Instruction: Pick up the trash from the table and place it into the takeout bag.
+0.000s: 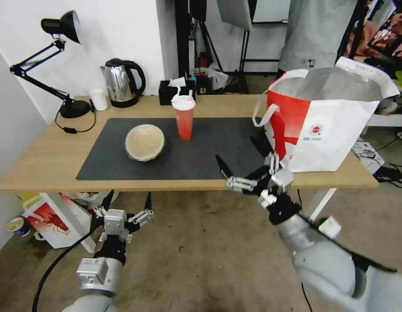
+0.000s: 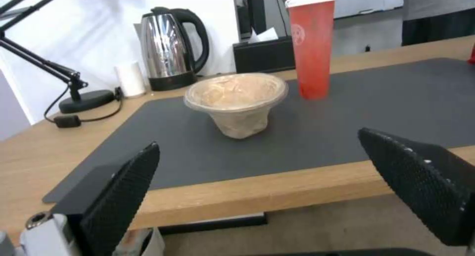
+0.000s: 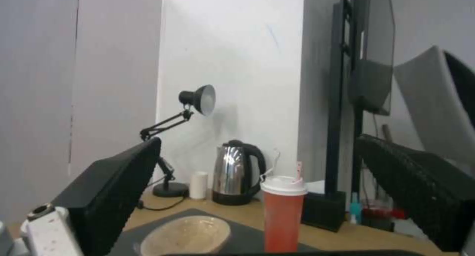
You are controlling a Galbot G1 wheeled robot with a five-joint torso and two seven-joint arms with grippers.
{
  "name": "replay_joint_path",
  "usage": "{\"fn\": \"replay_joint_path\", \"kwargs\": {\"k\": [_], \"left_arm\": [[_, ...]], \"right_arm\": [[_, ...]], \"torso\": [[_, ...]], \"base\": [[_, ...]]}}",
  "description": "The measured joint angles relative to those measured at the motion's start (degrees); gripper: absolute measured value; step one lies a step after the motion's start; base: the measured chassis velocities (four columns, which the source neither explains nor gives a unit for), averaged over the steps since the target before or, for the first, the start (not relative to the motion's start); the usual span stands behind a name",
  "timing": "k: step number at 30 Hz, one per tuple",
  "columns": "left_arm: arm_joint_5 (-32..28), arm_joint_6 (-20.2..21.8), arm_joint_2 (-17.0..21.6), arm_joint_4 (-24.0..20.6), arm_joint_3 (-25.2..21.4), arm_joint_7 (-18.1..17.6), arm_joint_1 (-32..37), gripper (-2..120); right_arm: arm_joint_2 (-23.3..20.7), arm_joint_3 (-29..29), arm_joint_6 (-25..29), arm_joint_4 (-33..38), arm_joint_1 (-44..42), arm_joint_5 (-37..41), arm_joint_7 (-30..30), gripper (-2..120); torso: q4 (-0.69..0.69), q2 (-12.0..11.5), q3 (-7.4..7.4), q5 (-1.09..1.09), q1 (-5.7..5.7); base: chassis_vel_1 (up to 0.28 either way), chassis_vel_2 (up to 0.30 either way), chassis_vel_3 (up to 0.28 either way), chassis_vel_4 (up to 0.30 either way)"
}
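The light-wood table (image 1: pixel 44 160) holds the takeout bag (image 1: pixel 326 121) at 3 o'clock, tan bowl (image 1: pixel 145 142) at 9, red cup (image 1: pixel 184 117) centre. Right end effector (image 1: pixel 244 160), released, hovers by the bag; left end effector (image 1: pixel 128 203), released, hovers in front of the table edge.

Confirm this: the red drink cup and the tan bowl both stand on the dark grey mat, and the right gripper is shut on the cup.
Not quite. The red drink cup and the tan bowl do stand on the dark grey mat, but the head view shows the right gripper open and empty near the table's front edge, apart from the cup.
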Motion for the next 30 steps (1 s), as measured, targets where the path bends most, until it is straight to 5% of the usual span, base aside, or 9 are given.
{"fn": "replay_joint_path", "kwargs": {"k": [16,30], "left_arm": [[0.0,0.0,0.0,0.0,-0.01,0.0,0.0,100],[0.0,0.0,0.0,0.0,-0.01,0.0,0.0,100]], "right_arm": [[0.55,-8.1,-3.79,-1.72,13.72,19.48,-1.25,100],[5.56,-16.55,-5.39,-7.97,24.81,23.52,-1.27,100]], "torso": [[-0.01,0.0,-0.01,0.01,0.0],[0.0,0.0,0.0,0.0,0.0]], "base": [[0.0,0.0,0.0,0.0],[0.0,0.0,0.0,0.0]]}}
